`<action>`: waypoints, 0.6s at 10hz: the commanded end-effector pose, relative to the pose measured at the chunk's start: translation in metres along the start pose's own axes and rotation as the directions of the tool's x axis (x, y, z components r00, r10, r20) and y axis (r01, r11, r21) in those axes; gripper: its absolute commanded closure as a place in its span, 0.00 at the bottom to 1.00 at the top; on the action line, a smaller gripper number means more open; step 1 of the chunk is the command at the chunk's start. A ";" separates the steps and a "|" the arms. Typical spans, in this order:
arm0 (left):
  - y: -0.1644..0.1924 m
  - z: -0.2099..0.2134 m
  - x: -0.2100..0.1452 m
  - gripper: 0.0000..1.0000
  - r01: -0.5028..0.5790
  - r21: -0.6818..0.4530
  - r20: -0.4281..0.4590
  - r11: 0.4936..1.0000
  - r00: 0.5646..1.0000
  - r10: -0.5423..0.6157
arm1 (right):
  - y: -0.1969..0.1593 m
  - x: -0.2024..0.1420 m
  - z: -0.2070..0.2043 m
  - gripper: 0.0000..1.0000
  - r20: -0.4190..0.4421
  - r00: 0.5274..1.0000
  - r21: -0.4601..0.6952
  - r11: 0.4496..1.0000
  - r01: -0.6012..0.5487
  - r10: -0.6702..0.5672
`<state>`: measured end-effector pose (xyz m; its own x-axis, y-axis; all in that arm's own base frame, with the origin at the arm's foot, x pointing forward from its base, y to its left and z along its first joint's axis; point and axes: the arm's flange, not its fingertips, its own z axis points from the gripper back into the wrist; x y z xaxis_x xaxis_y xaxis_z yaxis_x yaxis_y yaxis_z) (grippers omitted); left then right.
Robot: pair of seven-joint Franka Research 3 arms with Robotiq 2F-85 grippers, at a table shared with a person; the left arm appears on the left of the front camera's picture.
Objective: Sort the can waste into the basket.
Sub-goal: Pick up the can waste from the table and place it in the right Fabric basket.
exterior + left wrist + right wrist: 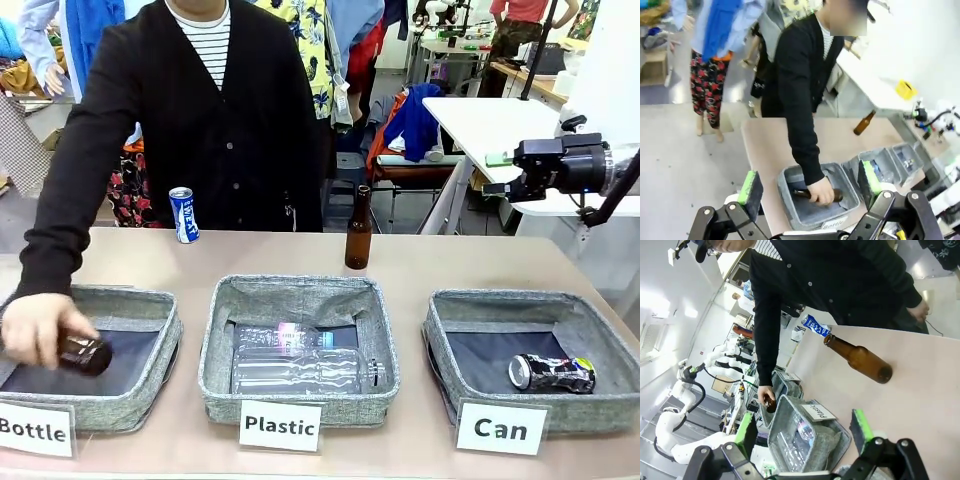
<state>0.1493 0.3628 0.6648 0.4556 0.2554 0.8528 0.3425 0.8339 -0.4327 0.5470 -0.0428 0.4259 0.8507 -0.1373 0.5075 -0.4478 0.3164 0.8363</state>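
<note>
In the front view the dented black can (551, 373) lies on its side inside the basket (440, 330) carded "Can", so I judge it already sorted. The blue-and-white can (183, 214) stands at the far edge of the tan worktop (450, 265), while the person's hand (35, 328) lays a brown bottle (83, 353) into the "Bottle" basket (165, 325). In the left wrist view the left gripper (810, 182) hangs high, fingers (750, 186) apart and empty, probably so as not to hinder the person, facing the "Bottle" basket and the person's arm. In the right wrist view the right gripper (803, 429), fingers (860, 424) likewise apart and empty, looks over the smooth worktop toward the blue-and-white can.
</note>
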 end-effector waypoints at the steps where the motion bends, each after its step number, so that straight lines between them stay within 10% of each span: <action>1: 0.018 0.013 -0.024 0.00 -0.052 0.018 0.083 0.998 0.995 0.050 | 0.003 0.003 0.000 0.00 -0.005 1.000 0.005 1.000 -0.002 0.002; 6: 0.029 0.009 -0.034 0.00 -0.079 0.012 0.089 0.997 0.993 0.078 | 0.003 0.003 0.000 0.00 -0.005 1.000 0.005 1.000 -0.002 0.002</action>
<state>0.1397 0.3854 0.6167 0.4252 0.3777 0.8225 0.2933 0.8022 -0.5201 0.5470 -0.0426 0.4259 0.8507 -0.1369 0.5075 -0.4480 0.3161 0.8363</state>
